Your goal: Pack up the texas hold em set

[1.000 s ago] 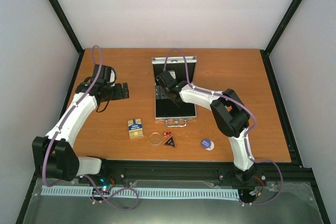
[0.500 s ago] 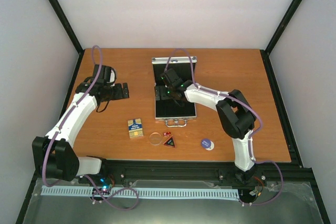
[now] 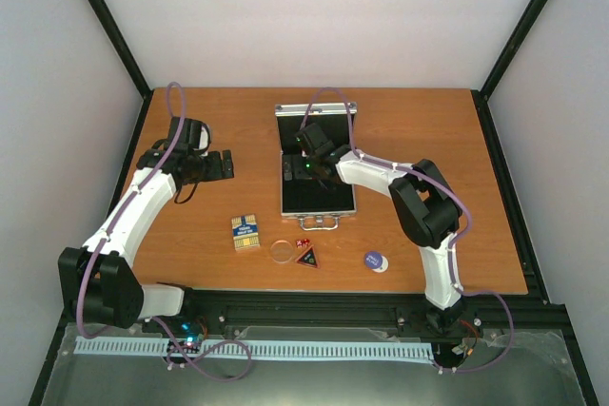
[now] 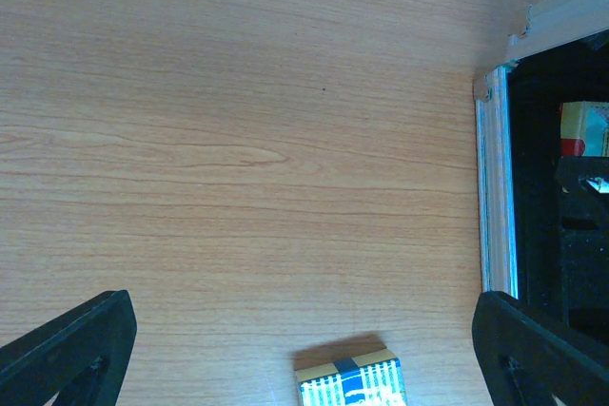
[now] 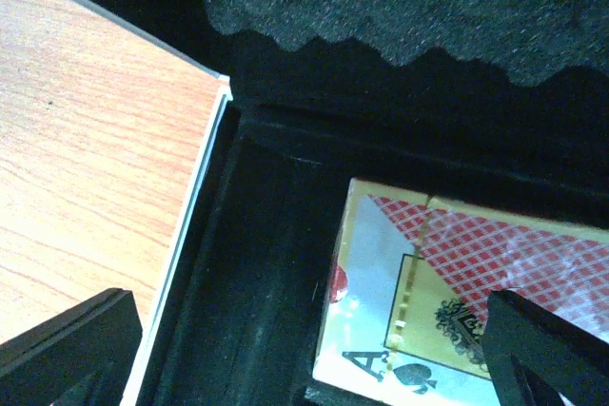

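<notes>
Case (image 3: 324, 202) holds one red-backed deck (image 5: 447, 273) — one blue-yellow deck (image 3: 246, 232) on table (image 3: 428, 159) | two discs (image 3: 282, 251) | both jaws spread wide

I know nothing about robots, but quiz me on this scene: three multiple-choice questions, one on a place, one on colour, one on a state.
1. Where is the red deck? A on the floor; B in the case; C on an arm.
2. What colours has the loose deck on the table? A green; B black; C blue and yellow.
3. The case is: A open; B shut; C overturned.
Answers: B, the right wrist view shows it inside; C, its box shows both; A, its inside shows.
</notes>
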{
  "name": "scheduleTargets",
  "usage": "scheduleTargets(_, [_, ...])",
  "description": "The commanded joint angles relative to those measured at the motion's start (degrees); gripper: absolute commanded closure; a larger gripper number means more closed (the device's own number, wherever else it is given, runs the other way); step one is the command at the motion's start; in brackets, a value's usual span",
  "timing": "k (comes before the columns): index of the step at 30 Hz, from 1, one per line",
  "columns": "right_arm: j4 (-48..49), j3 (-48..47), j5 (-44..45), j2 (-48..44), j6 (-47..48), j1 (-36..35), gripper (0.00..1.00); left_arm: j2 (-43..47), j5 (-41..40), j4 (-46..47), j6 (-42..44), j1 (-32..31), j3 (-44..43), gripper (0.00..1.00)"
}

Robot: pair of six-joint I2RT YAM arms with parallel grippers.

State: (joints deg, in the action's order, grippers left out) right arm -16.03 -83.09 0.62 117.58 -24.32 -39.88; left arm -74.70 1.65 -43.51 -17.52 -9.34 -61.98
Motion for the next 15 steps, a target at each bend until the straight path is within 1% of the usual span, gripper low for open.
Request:
scheduleTargets(1, [1.6, -0.2, 3.7, 0.5, 1.6, 0.1, 0.00, -0.4, -0.3, 0.7, 1.1, -0.2, -0.8, 0.00])
scheduleTargets(6, [3.9, 1.3, 6.4, 3.3, 2.4, 0.2, 0.00, -0.8, -0.3, 0.8, 1.2, -0.2, -0.7, 0.00])
scheduleTargets(11, [2.9, 2.1, 2.3, 6.1, 1.3, 0.3, 0.00, -1.4, -0.2, 0.8, 1.2, -0.2, -1.0, 0.00])
scheduleTargets(15, [3.4, 5.8, 1.2, 4.5, 0.3, 0.3, 0.00, -1.5, -0.1, 0.9, 1.2, -0.2, -1.1, 0.00])
